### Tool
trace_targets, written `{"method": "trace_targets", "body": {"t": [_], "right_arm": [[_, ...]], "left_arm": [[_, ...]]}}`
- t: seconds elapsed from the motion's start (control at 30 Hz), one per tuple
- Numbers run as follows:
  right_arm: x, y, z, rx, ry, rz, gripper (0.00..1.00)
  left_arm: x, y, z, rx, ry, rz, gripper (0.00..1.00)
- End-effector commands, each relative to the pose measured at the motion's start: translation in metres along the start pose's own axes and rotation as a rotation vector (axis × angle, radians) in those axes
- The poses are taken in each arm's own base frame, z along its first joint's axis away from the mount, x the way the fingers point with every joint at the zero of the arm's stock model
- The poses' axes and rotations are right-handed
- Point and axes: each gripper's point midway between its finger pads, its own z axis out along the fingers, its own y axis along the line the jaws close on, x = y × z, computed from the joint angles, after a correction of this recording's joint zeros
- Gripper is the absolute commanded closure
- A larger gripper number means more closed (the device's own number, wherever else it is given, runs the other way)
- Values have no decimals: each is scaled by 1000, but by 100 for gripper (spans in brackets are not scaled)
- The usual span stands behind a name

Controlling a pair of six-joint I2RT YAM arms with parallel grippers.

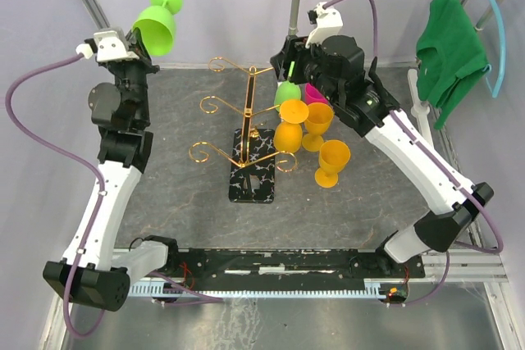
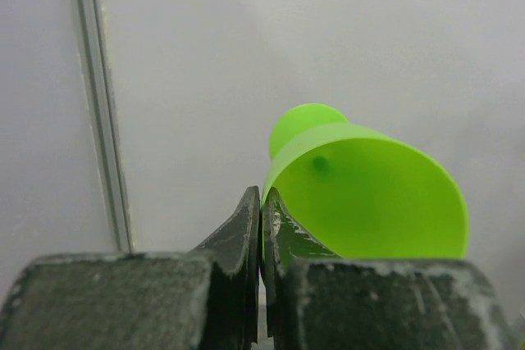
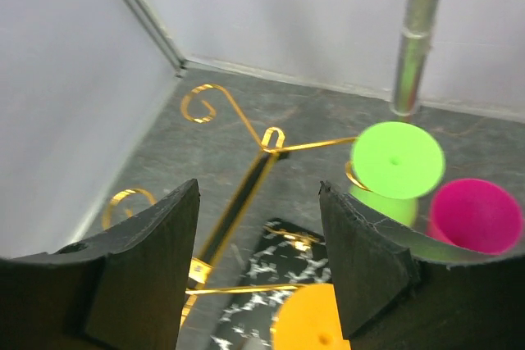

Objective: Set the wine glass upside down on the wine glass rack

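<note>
Left pincer (image 2: 261, 200) gripping wine glass (image 2: 369, 194), right pincer (image 3: 258, 198) agape

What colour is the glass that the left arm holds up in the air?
Lime green; the glass shows best in the left wrist view.

Robot lab, aluminium-framed table (image 1: 189, 202), plain walls (image 1: 246, 6)

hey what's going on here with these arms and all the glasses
The left tool is shut on the rim of a green wine glass and holds it up in the air, off to the left of the gold wine glass rack. The glass is not on the rack yet. The right tool is open and empty above the rack's right side, where another green glass appears to hang upside down. An orange glass stands upright on the table nearby.
</note>
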Motion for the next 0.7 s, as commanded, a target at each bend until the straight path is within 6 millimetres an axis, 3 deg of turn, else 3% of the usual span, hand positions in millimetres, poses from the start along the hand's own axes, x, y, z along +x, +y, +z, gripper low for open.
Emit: {"method": "trace_targets", "body": {"t": [0.0,0.13,0.3,0.67], "right_arm": [[-67,41,-11,-158,-168,253,33],[-89,70,-8,-280,-177,418,36],[-90,102,7,-418,-115,568,38],[-95,126,21,-527,-83,669,33]], "left_arm": [[-53,-12,-4,67,-282,16,97],[-52,-24,-8,115,-367,36,97],[-45,-45,-15,176,-444,69,97],[-26,-104,-42,279,-505,188,97]]}}
